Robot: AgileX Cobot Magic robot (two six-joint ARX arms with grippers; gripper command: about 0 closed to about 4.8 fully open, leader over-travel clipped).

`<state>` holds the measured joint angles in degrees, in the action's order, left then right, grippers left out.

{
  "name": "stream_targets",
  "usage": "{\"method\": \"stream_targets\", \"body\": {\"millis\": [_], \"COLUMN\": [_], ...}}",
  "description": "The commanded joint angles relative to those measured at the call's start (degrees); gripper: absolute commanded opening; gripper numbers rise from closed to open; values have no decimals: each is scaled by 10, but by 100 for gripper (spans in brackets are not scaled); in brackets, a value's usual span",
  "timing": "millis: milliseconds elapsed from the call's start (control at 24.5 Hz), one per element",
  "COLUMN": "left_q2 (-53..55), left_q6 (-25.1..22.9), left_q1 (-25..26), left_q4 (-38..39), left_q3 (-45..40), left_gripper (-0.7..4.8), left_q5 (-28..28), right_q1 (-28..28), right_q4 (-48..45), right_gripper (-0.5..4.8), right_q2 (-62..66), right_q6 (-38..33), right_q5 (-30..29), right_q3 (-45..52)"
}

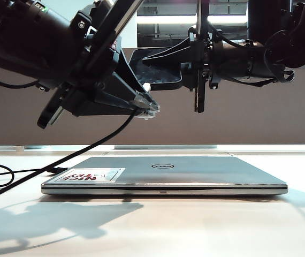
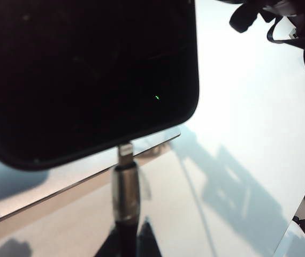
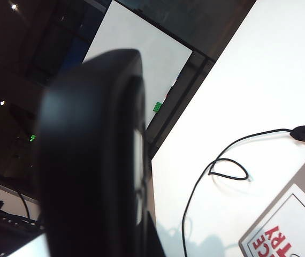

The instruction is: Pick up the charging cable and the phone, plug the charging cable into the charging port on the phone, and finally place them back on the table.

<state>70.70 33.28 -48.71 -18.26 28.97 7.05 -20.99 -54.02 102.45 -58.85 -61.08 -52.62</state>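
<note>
While the left gripper, fingers clamped on the charging cable, and the right gripper at its 12 o'clock, clamped on the phone, hang over the Dell laptop, the silver plug's tip meets the charging port, so pushing straight home seems next.

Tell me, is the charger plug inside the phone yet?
Not fully. In the left wrist view the charging cable's plug has its tip right at the phone's bottom edge, most of it showing. How far in, cannot tell.
</note>
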Motion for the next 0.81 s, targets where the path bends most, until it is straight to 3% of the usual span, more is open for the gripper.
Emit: {"method": "stream_targets", "body": {"millis": [41,815], "left_q2": [-1,-1], "left_q6": [2,2], "left_q1": [-2,-2], "left_q4": [-11,-42], "left_q3": [0,0], "left_gripper": [-7,-7], "left_q5": [1,1], "right_q1": [-4,-4], "right_q4": [-38,-43], "right_gripper": [-1,-1], "right_q2": [-5,-5], "right_q6": [-17,-26], "right_q5": [-1,-10], "right_q3": [-4,-3]}}
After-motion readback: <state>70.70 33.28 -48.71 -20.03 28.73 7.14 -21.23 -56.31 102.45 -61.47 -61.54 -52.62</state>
